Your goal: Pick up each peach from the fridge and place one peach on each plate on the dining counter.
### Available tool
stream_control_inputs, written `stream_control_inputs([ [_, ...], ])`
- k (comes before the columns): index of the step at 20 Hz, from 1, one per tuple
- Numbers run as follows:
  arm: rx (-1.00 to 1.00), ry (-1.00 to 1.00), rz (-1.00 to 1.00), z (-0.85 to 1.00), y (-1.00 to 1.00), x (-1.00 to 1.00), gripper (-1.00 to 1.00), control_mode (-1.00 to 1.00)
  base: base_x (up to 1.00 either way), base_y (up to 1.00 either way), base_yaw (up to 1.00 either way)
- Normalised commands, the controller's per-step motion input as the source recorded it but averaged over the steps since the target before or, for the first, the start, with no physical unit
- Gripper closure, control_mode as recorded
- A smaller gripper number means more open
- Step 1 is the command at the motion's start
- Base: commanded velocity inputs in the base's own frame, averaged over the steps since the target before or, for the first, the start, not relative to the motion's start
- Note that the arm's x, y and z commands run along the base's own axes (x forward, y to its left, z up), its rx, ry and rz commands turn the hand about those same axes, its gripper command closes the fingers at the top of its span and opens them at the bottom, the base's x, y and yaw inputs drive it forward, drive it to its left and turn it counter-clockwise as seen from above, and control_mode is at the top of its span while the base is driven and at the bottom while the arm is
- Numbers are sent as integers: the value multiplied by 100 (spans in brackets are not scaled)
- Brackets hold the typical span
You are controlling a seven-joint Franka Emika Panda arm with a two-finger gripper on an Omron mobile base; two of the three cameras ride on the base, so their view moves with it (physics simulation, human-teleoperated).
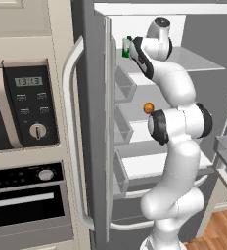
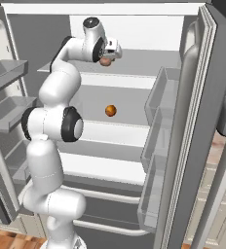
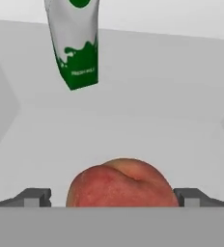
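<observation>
fridge (image 2: 193,97): both doors open, so I can reach the shelves.
claw (image 2: 106,56): at upper shelf, fingers apart either side of a peach (image 3: 121,183); can't tell if they touch it.
carton (image 3: 75,41): green-white, behind it toward back wall.
second peach (image 2: 110,111): shelf below, mid-shelf, untouched.
next: probably close and lift.

My arm reaches up into the open fridge (image 2: 134,29), the gripper (image 2: 106,57) at the upper shelf (image 2: 144,65). A peach (image 2: 105,62) sits just under my hand there — whether my fingers are closed on it I cannot tell. A second peach (image 2: 110,111) rests alone on the shelf below, near its front edge. To the right hangs the open door (image 2: 193,121) with its bins (image 2: 156,146); door bins show at the left too.
</observation>
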Motion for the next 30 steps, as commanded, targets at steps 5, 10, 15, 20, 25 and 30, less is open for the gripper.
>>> stream_control_inputs([
  [5, 0, 3, 0, -49, -6, -7, 100, -100, 0, 0, 0],
  [10, 0, 0, 0, -44, -7, -26, 100, -100, 0, 0, 0],
  [15, 0, -5, 0, -51, 0, -24, 100, -100, 0, 0, 0],
  [20, 1, -22, 0, -15, 0, -30, 100, -100, 0, 0, 0],
  [25, 2, -13, -1, 23, 0, -75, 100, -100, 0, 0, 0],
  [30, 0, -3, -2, 64, 0, -100, 100, -100, 0, 0, 0],
])
